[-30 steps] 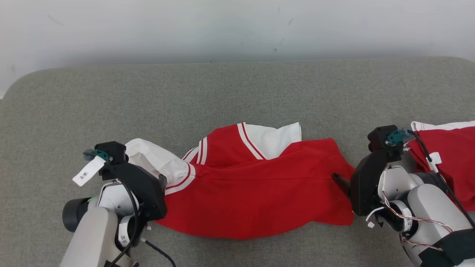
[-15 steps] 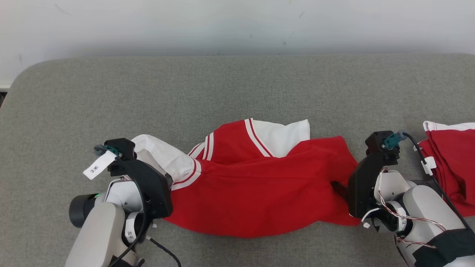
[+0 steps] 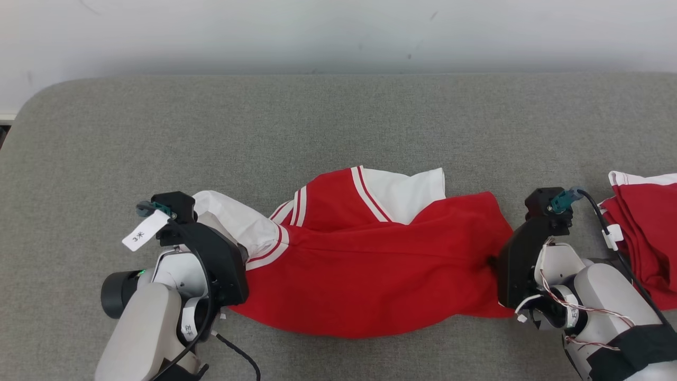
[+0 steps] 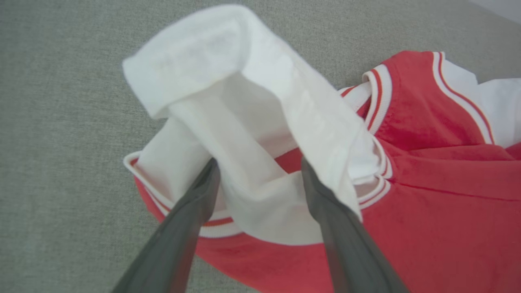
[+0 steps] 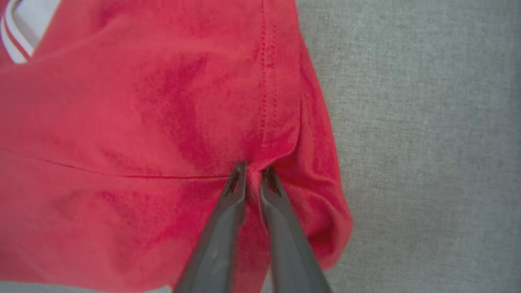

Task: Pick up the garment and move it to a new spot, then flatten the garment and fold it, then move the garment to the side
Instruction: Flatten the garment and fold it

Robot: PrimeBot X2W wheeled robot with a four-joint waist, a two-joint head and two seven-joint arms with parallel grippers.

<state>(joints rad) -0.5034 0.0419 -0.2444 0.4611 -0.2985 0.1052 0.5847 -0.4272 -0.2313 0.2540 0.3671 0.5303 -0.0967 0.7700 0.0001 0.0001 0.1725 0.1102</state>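
Surface: I am working over a grey fabric surface (image 3: 338, 121), with a white wall (image 3: 338, 32) running behind it.
Garment: the red garment (image 3: 381, 275) is lying crumpled across the middle of the surface, between my two arms.
Left: I am holding my left gripper (image 4: 259, 162) with its fingers wide apart, straddling the white sleeve (image 4: 228, 81), which is draping over them.
Right: I am pinching a fold of red cloth beside the stitched hem with my right gripper (image 5: 254, 167), fingers nearly together.
Beside: a second red garment (image 3: 645, 222) is lying beyond my right arm.
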